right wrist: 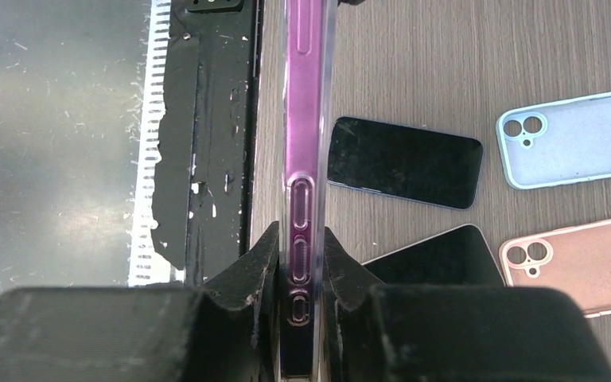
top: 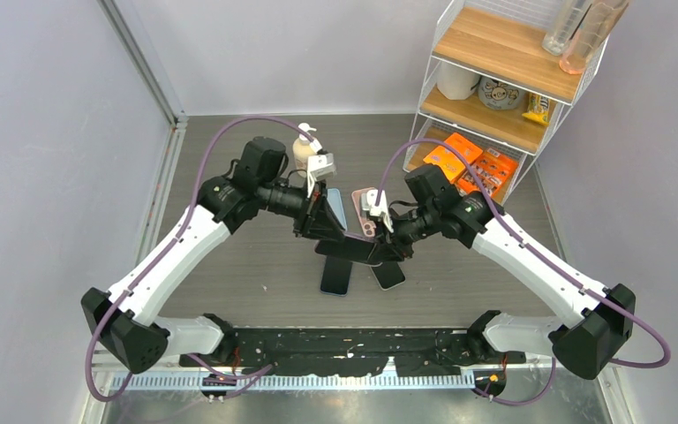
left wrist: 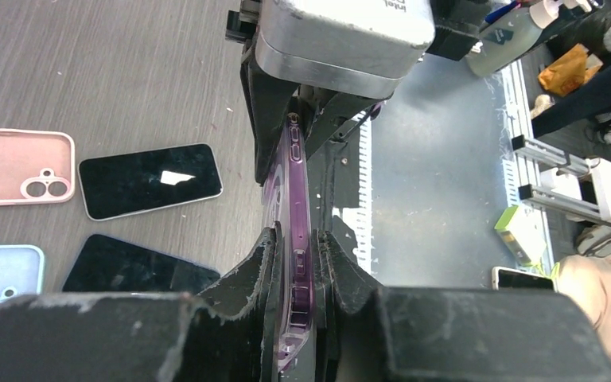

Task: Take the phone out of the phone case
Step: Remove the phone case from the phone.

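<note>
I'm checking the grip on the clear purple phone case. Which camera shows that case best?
The right wrist view: the clear purple phone case runs edge-on up the frame, buttons sharp. The left wrist view shows its edge too, far end hidden by a metal housing. The top view barely shows it.

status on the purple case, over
Both shut on purple case: left gripper, right gripper. Case edge-on, off the table. Top view shows phone inside. Loose phones, empty cases below, nothing blocking.
</note>
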You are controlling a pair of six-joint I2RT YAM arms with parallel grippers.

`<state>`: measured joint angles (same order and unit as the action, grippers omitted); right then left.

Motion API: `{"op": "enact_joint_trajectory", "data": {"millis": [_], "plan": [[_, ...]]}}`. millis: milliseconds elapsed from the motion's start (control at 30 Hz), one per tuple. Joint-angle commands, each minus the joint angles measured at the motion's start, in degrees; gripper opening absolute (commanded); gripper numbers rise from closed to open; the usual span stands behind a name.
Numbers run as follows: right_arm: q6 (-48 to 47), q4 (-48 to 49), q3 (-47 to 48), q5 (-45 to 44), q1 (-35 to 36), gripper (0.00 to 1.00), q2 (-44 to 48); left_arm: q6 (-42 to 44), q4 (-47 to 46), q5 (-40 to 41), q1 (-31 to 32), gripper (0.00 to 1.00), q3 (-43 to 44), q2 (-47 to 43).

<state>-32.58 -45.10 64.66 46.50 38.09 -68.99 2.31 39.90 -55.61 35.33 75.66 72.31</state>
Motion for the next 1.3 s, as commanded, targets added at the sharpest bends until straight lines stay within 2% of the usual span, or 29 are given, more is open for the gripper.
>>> {"op": "enact_joint_trajectory", "data": {"millis": [0,333,500,733,1033,1267], "plan": [[-0.7,5.6,0.4,-1.2,0.6,0.05,1.3,-6.7,-3.9,-5.3,-0.6,0.00,-0.4,1.8],[-1.5,7.4,-0.3,-8.0,2.8,0.05,3.7,-26.3,-18.1,-14.4,-4.6,0.00,-4.2,7.7],[-1.7,9.1,-0.2,-11.2,3.5,0.05,5.1,-39.4,-33.1,-17.0,-4.6,0.00,-8.9,8.4],[-3.3,9.2,0.4,-14.6,5.1,0.05,5.7,-45.3,-39.4,-19.7,-4.6,0.00,-10.4,11.7],[-5.3,8.9,0.8,-17.7,7.5,0.05,5.6,-66.3,-65.6,-22.1,-4.0,0.00,-15.2,16.1],[-6.1,8.9,1.7,-19.3,8.8,0.05,6.1,-73.4,-71.5,-21.8,-2.8,0.00,-16.8,18.7]]}}
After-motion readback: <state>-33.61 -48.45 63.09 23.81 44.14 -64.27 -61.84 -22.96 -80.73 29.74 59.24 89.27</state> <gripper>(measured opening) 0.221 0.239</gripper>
